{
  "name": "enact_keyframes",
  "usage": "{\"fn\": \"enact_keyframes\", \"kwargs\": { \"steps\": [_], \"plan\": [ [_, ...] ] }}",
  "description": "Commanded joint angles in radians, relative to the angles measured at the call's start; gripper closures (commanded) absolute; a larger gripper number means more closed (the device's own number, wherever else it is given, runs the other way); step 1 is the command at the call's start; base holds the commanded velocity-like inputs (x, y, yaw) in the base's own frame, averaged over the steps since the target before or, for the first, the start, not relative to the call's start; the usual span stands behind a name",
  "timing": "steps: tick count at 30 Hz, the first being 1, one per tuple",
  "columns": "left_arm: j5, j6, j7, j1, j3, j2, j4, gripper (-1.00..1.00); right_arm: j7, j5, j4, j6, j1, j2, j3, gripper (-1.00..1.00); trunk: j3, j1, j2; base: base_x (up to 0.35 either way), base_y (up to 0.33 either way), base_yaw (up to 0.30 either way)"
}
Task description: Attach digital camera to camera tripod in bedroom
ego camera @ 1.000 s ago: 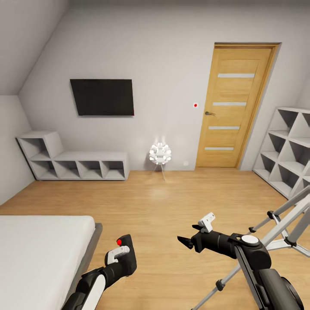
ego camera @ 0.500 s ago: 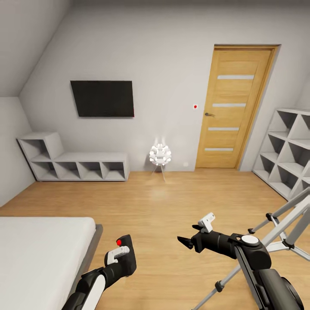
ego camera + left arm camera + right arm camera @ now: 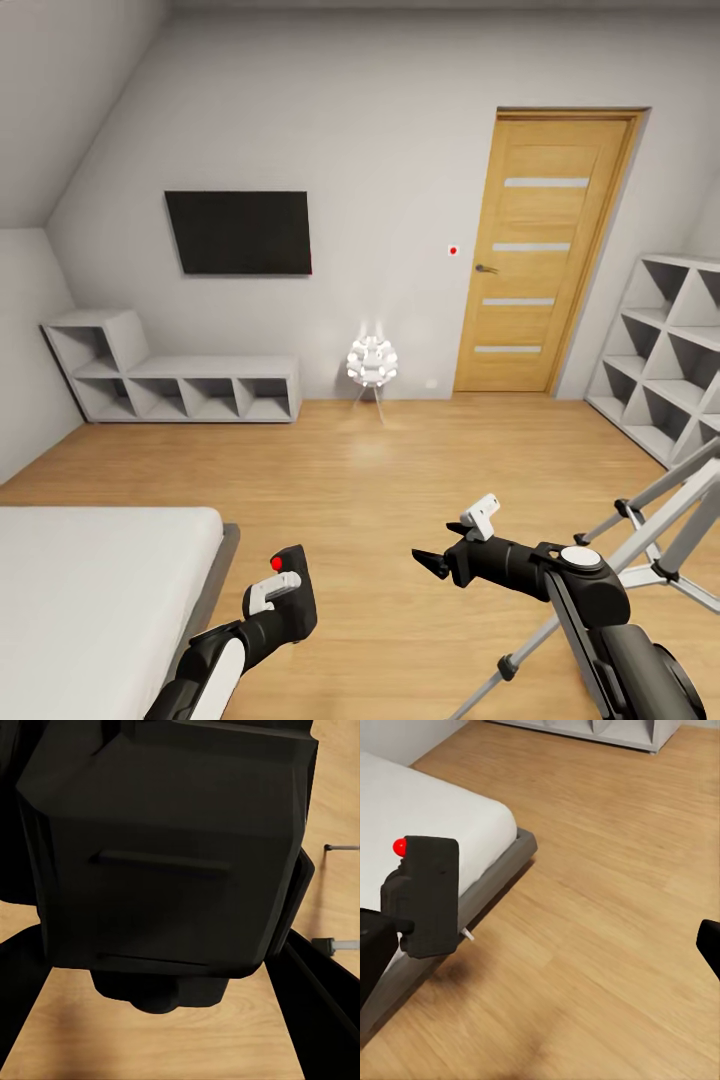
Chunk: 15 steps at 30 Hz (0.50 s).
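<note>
Digital camera is pinched in the left gripper, held low beside the bed. Right gripper jaws spread, empty. Camera tripod stands at right; its head should be brought into view before alignment is attempted.

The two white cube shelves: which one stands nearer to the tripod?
The tall shelf by the right wall, right of the door. The tripod stands just before it. The low stepped shelf sits far off under the TV.
</note>
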<state>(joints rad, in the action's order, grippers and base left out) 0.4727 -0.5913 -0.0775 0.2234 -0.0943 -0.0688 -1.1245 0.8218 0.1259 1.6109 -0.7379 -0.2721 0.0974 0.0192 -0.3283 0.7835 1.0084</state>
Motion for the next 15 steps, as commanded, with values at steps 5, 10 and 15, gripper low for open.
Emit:
{"fn": "enact_keyframes", "kwargs": {
  "steps": [5, 10, 15],
  "plan": [
    [0.010, -0.004, -0.010, 0.001, -0.001, 0.000, -0.001, 1.00, 0.009, 0.011, 0.001, -0.003, -0.002, 0.001, -0.001, -1.00, 0.014, -0.019, -0.034, 0.000, 0.000, 0.000],
    [0.009, -0.004, -0.012, 0.001, -0.001, 0.000, -0.001, 1.00, 0.011, 0.011, 0.001, -0.001, 0.000, 0.002, -0.002, -1.00, 0.030, -0.038, -0.069, 0.000, 0.000, 0.000],
    [0.009, -0.004, -0.013, 0.001, -0.001, 0.000, -0.001, 1.00, 0.013, 0.010, 0.001, 0.002, 0.001, 0.004, -0.003, -1.00, 0.046, -0.058, -0.104, 0.000, 0.000, 0.000]
  ]
}}
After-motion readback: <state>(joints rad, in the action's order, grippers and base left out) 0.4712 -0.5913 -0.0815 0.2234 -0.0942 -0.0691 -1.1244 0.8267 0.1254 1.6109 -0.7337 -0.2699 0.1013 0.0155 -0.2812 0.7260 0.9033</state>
